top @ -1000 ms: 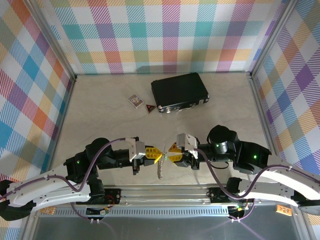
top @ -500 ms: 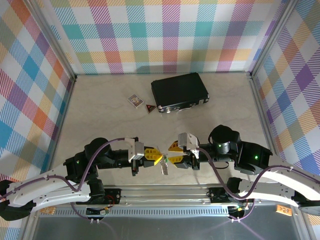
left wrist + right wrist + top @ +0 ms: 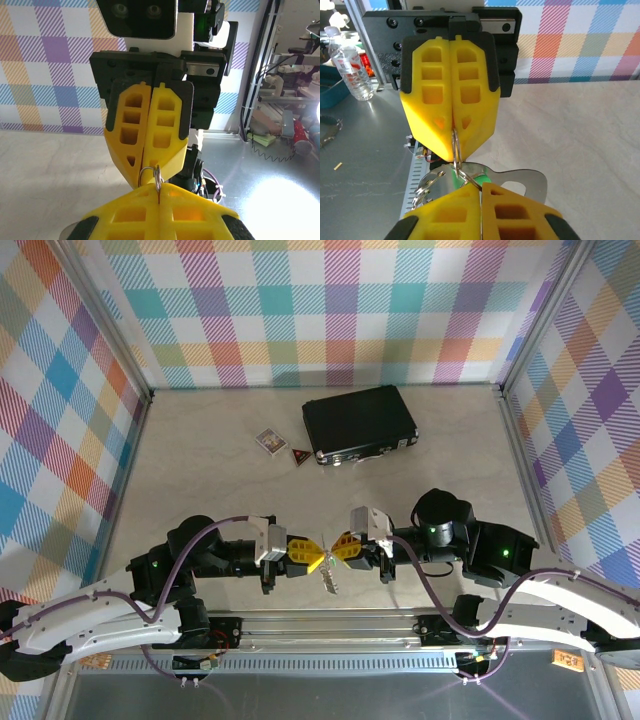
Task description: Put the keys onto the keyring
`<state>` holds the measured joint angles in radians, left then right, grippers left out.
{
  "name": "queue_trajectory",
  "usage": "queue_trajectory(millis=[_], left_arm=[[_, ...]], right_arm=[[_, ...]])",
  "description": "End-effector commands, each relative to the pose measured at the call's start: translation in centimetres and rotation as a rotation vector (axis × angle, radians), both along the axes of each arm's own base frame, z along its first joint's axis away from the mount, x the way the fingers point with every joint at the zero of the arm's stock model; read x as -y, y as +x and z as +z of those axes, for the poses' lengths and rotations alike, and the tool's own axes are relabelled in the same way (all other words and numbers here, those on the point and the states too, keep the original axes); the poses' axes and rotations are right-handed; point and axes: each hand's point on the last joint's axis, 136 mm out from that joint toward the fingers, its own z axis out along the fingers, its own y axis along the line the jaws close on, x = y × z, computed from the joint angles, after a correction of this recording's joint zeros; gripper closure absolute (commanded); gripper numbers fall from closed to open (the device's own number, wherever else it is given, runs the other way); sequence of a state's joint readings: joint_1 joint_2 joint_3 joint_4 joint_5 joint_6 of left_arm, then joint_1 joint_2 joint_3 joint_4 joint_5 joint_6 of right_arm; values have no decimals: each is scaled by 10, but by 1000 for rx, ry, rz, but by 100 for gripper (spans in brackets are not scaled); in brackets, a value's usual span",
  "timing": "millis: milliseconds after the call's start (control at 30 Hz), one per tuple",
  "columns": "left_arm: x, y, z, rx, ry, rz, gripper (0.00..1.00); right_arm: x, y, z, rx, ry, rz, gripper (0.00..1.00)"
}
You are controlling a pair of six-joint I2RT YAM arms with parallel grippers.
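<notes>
High over the near edge of the table, my left gripper (image 3: 310,556) and right gripper (image 3: 340,548) meet tip to tip. In the left wrist view the left gripper (image 3: 159,188) is shut on a thin wire loop of the keyring (image 3: 149,173), with the right gripper (image 3: 145,164) facing it. In the right wrist view the right gripper (image 3: 481,186) is shut where the key's green head (image 3: 481,177) and a wire ring meet. That ring links up to the loop (image 3: 455,142) pinched by the left gripper (image 3: 452,136). The keyring's flat silvery body (image 3: 520,181) and chain strip (image 3: 422,192) hang below.
A black case (image 3: 360,425) lies at the back of the table. Next to it sit a small red triangular tag (image 3: 300,454) and a patterned card box (image 3: 270,442). A metal rail (image 3: 330,625) runs along the near edge below the grippers.
The right gripper's jaws were apart and have shut. The right gripper has barely moved. The hanging metal now sits more to the right.
</notes>
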<state>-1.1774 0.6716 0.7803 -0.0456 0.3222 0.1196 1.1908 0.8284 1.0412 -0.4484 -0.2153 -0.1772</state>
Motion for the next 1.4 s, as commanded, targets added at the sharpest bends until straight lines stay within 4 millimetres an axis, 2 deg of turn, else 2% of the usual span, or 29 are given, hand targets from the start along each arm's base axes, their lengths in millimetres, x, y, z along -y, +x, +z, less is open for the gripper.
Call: queue_trajectory(millis=[0,400,800,1367], left_arm=[[-7,-8,33,34,-105,-26,100],[-8,-11,36,33,-116,-46,100],[-5,-7,21,29,-52,-29,100],[-2,-4,12,42,16,-20,100]], right_arm=[[-3,-7,1,4,18,44,99],[-10,-6,-16,-14,-57,61,100],[-1,-16,1,4,10,95,100],[-4,-15,2,-4,-13,100,100]])
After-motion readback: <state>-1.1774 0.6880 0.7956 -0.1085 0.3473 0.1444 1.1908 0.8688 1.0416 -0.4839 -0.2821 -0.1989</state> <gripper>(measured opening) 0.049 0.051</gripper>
